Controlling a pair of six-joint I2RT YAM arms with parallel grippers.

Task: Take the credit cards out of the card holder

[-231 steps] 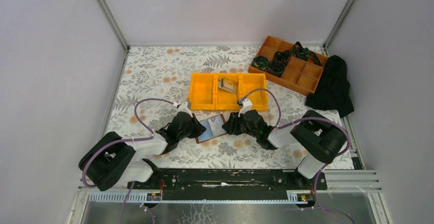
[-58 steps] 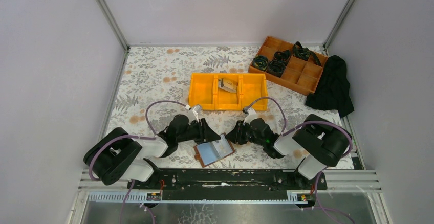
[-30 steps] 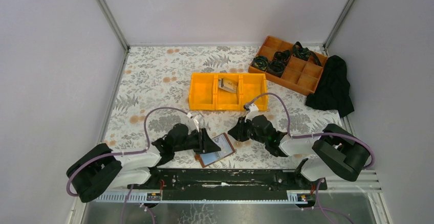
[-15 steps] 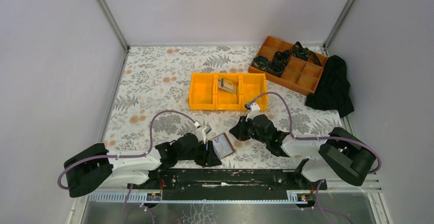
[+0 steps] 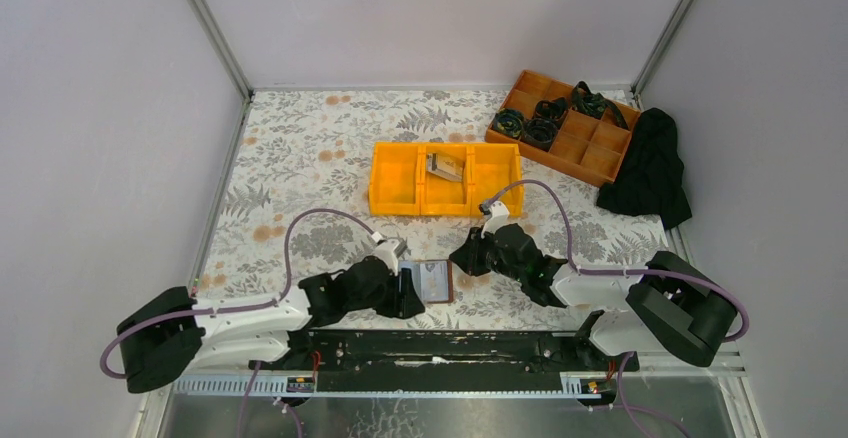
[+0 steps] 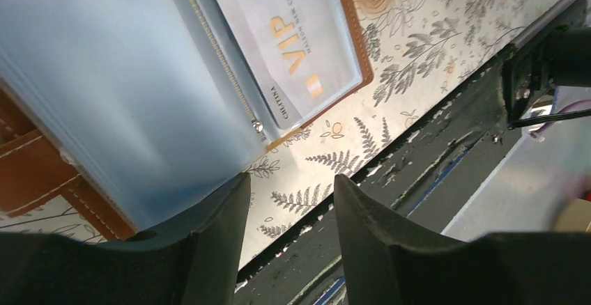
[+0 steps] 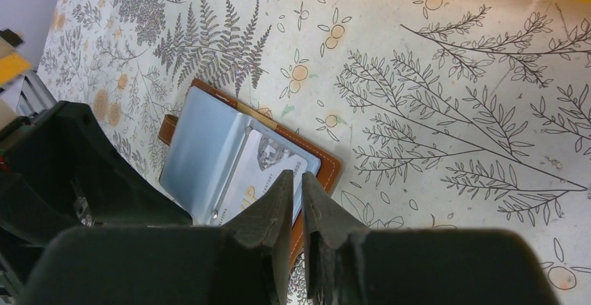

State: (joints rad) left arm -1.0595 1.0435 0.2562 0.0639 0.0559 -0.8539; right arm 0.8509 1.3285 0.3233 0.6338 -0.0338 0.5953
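Bright, even, diffuse light; shadows faint and soft. In the left wrist view the card holder's clear sleeve (image 6: 104, 75) at 10 o'clock is blurred.

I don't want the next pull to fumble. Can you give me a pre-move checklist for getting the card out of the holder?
1. Card holder lying open on the table: ok.
2. VIP card visible inside the holder, not yet out: ok.
3. Left gripper jaws apart and empty: ok.
4. Right gripper open enough to take a card: not ok, nearly shut.
5. Holder pinned against sliding: cannot tell.
6. More cards under the other clear sleeves: cannot tell.
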